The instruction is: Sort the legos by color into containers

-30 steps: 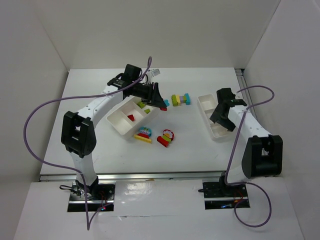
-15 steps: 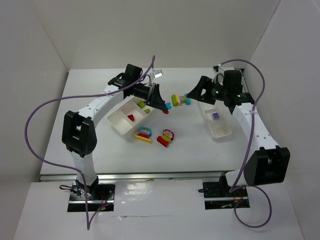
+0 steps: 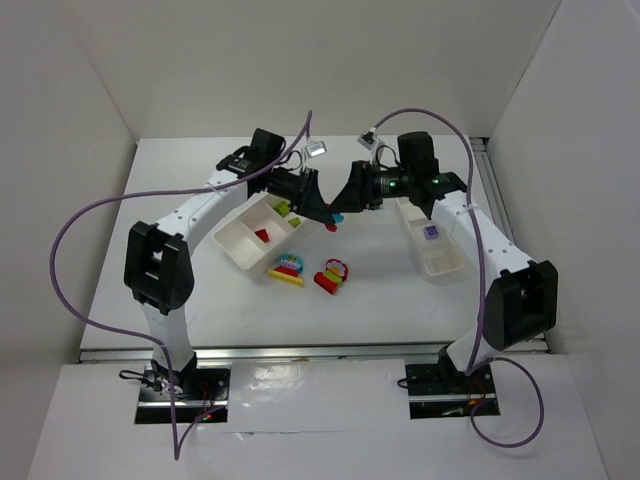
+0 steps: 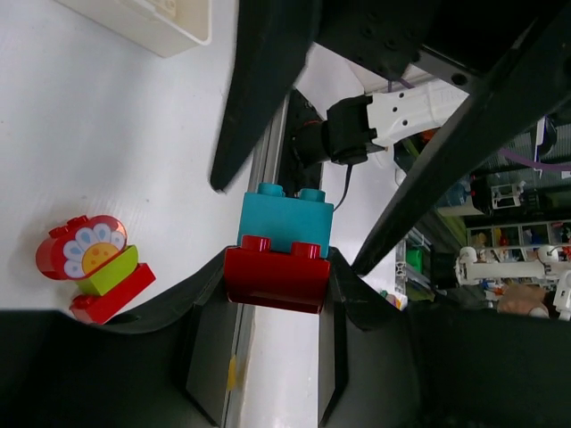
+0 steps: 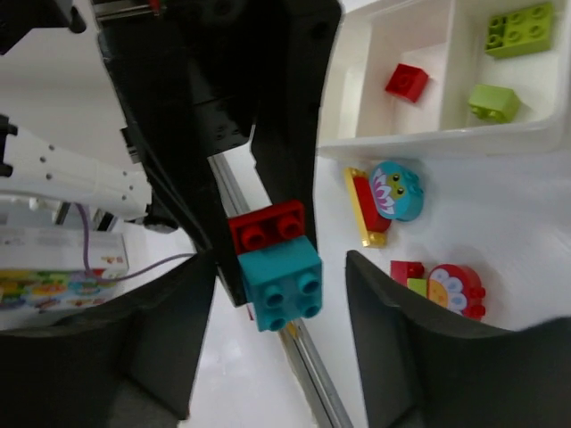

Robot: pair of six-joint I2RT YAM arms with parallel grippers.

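Clamping red-cyan lego stack (image 4: 284, 242), left pincer (image 4: 277, 275); right pincer (image 5: 281, 260) spread around it.

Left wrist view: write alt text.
The left gripper clamps a red brick, a cyan brick stacked on it, while the right gripper, jaws open, flanks the cyan brick. A flower-printed stack lies on the table.

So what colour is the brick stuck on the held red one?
Cyan brick on red brick; left wrist view shows it best.
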